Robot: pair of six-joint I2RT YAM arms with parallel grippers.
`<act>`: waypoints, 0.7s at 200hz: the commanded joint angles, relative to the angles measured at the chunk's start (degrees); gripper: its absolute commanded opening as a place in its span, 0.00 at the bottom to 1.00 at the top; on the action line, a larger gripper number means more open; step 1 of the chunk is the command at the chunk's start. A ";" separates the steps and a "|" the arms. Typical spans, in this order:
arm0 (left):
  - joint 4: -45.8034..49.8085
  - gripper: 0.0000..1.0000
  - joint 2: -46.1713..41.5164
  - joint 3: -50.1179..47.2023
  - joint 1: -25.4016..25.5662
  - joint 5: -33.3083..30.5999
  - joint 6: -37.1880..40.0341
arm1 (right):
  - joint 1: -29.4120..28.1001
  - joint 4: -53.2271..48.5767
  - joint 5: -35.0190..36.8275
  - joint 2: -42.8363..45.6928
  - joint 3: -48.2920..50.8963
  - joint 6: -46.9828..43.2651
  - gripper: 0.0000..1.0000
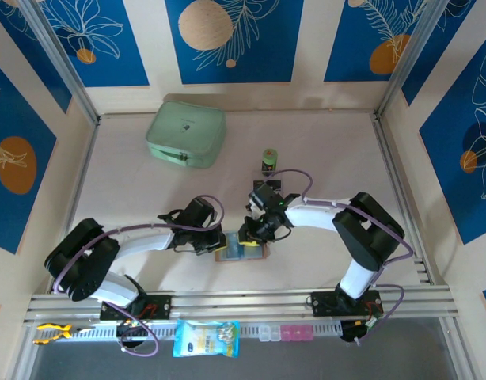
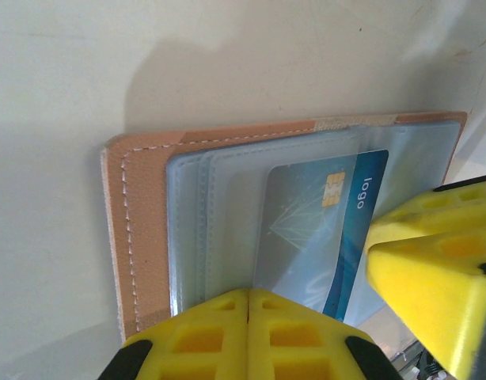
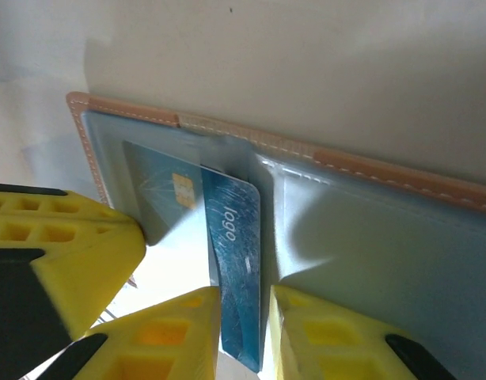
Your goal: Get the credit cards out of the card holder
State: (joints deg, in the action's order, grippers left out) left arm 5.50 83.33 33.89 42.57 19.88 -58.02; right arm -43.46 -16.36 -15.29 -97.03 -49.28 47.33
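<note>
Narrowed to a slim gap, the right gripper [image 3: 241, 301] is about to pinch the free end of a blue card [image 3: 227, 229] between its yellow fingers [image 3: 330, 340]. The left gripper [image 2: 248, 301] has its fingers pressed flat together with nothing between them. It bears down on the near edge of the card holder [image 2: 140, 229], apparently to pin it to the table [image 1: 322, 158]. The holder lies opened flat near the table's front edge, between the two arms.

The job looks to be at an early stage. The card is not yet gripped and part of it is clear of its pocket, but the end with the gold chip is still under the clear sleeve. It has yet to be pulled free and set down. Whether more cards sit in the other pockets is hard to tell through the glare.

The holder has a pinkish-tan, leather-like cover with pale stitching round a curved corner. Its soft, glossy grey-blue pockets wrinkle and catch the light. The card is thin, stiff and smooth, with rounded corners and a darker stripe printed "logo". The fingers are blocky yellow plastic with square recesses.
</note>
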 commanded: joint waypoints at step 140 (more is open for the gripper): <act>4.48 0.04 0.69 0.56 0.32 -2.38 0.19 | 0.52 2.47 -2.08 5.63 4.84 2.08 0.05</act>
State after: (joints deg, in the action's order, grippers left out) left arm 6.61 83.33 34.30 42.57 19.42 -58.04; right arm -43.57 -10.85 -17.61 -94.08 -45.87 50.52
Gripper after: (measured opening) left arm 0.044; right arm 0.060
